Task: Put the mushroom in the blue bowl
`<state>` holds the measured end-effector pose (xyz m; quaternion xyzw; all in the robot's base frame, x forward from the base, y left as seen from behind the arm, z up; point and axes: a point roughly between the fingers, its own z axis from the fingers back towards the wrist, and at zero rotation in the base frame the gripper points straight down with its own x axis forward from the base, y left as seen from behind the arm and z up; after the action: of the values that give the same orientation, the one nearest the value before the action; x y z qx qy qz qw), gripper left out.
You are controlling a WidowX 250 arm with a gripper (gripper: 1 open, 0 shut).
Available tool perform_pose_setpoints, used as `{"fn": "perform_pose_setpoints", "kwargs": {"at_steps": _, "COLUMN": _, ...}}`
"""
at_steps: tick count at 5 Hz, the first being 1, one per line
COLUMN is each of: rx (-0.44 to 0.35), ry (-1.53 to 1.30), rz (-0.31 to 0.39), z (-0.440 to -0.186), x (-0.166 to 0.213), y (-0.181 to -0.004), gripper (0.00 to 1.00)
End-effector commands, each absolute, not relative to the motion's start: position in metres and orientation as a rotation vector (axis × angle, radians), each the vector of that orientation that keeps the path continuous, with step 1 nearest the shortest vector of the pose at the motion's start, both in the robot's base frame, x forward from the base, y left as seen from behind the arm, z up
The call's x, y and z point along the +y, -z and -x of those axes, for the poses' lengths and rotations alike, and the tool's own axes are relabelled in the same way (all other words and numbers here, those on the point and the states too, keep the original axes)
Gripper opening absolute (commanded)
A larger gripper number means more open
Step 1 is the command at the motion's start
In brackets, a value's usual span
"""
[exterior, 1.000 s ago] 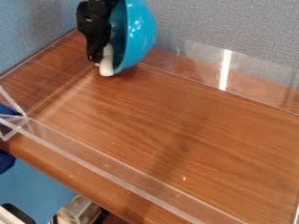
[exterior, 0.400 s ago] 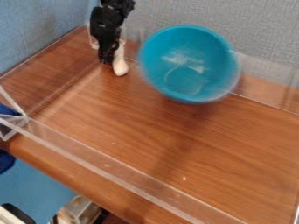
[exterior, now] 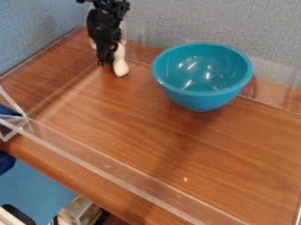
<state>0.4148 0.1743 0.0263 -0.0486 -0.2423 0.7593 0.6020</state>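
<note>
so the pincer (exterior: 112,58) is down at the back left corner of the tabletop (exterior: 177,149), clenched, and it looks like it's grasping the mushroom (exterior: 119,67). only the white stem pokes out below the black fingers, resting on or just above the wood; the cap is hidden, so i can't tell exactly where the fingers bite.

the blue bowl (exterior: 203,76) sits upright to the right of it, apart from the mushroom, nothing inside that i can see. a clear wall (exterior: 83,145) runs around the wood surface.

my guess on handling: the mushroom is a tiny toy, so probably very light and fairly stiff, but the stem looks smooth and rounded, so it could squirt out of a pinch. a grip across the thick stem just under the cap seems safest. the bowl is glossy and likely slides easily if bumped, so the drop should come from above the rim, not across it.
</note>
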Motion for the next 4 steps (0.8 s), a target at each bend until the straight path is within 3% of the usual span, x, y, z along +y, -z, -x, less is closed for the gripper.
{"fn": "perform_pose_setpoints", "kwargs": {"at_steps": 1, "rx": -0.541, "ry": -1.717, "rz": 0.117, "z": -0.408, "x": 0.172, "y": -0.021, "gripper": 0.0}}
{"fn": "perform_pose_setpoints", "kwargs": {"at_steps": 4, "rx": -0.534, "ry": -1.701, "rz": 0.135, "z": -0.411, "x": 0.151, "y": -0.02, "gripper": 0.0}}
